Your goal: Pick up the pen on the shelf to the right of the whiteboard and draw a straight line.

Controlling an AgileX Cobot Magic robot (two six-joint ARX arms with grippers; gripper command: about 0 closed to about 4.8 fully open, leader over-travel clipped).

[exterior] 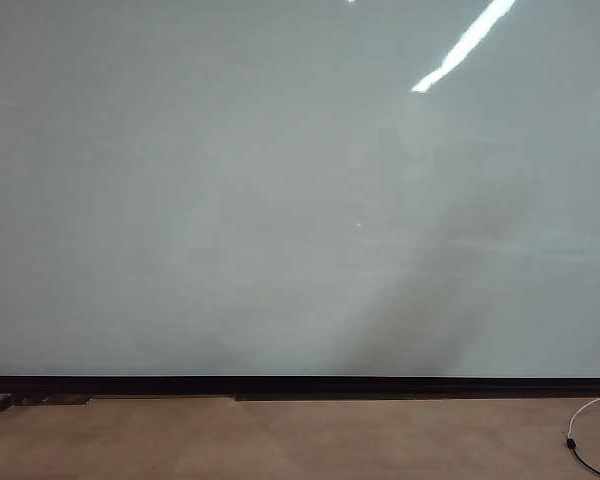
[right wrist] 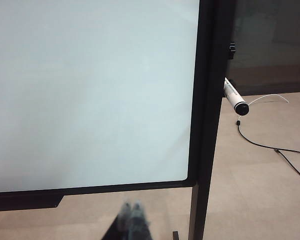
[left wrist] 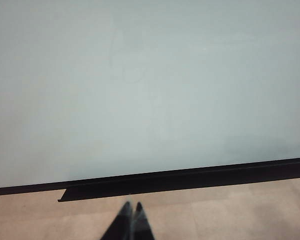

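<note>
The whiteboard [exterior: 280, 200] fills the exterior view, pale and glossy, with a black strip along its bottom edge and no mark on it. The whiteboard [left wrist: 140, 90] also fills the left wrist view, and the right wrist view shows its right part [right wrist: 90, 90] with the black frame post. The pen [right wrist: 235, 98], whitish with a dark end, sticks out just beyond that post. My left gripper [left wrist: 132, 206] is shut and empty, short of the board's lower strip. My right gripper [right wrist: 131, 206] is shut and empty too, well away from the pen. Neither gripper shows in the exterior view.
Tan floor [exterior: 280, 440] lies below the board. A white cable [exterior: 585, 420] lies at the exterior view's lower right. Dark and white cables [right wrist: 270, 145] trail over the floor beyond the black frame post [right wrist: 205, 125]. A dark wall stands behind the pen.
</note>
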